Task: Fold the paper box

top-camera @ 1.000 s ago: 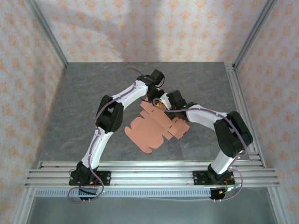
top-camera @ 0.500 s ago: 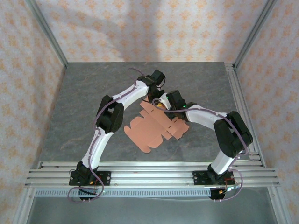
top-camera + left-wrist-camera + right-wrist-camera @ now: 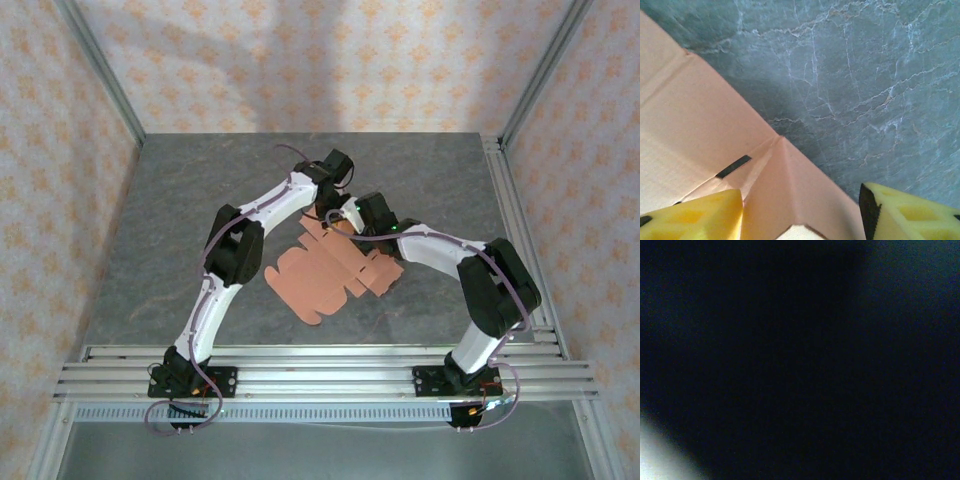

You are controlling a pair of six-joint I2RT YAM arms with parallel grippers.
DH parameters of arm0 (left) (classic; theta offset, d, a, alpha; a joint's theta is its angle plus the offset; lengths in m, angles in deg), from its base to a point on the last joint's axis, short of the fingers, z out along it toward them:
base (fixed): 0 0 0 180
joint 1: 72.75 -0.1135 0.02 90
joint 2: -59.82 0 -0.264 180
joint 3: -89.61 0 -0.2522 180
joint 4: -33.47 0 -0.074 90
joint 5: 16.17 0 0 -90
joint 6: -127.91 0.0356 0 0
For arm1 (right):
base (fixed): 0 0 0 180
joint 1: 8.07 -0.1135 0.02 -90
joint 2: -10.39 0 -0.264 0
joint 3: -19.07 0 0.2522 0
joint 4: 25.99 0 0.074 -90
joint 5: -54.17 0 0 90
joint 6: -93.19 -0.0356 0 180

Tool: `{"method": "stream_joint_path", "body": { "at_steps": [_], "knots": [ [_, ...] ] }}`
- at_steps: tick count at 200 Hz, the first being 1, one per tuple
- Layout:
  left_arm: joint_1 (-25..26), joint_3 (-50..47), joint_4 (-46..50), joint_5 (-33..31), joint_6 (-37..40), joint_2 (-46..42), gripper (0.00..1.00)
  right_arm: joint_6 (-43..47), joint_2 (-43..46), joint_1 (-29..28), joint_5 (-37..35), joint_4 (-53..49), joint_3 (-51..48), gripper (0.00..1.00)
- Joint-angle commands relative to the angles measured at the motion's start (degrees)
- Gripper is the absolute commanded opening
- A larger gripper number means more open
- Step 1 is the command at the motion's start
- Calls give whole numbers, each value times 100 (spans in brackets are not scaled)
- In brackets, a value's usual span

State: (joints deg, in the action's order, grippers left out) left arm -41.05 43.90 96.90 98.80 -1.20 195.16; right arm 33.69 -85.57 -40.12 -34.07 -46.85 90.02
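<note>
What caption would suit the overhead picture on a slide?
Two white robot arms meet at the far edge of a salmon-pink die-cut card sheet on a grey table.

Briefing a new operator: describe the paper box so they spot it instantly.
On the grey marbled table, look where the white arms meet. The paper box lies there: a salmon-pink sheet with tabs and creases, the sole pink thing.

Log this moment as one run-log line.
paper box: unfolded sheet on table | left end effector: open over far flap | right end effector: at far edge, state unclear
</note>
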Motion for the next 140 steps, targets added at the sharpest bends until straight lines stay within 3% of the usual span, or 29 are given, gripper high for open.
{"method": "stream_joint_path", "body": {
  "at_steps": [1, 34, 82, 140],
  "knots": [
    [-73, -120, 279, -227, 311, -1094, 72, -74, -42, 201, -259, -267, -57, 0],
    [-457, -1128, -274, -221, 352, -1825, 100, -108, 42, 348, -128, -325, -69, 0],
    [-1026, -2382, -916, -151, 450, -2558, 100, -51, -217, 419, 64, -751, 163, 0],
    [-1114, -3506, -1463, -624, 932, -3426, 100, -414, -582, 462, 297, -1427, 723, 1]
  ]
}}
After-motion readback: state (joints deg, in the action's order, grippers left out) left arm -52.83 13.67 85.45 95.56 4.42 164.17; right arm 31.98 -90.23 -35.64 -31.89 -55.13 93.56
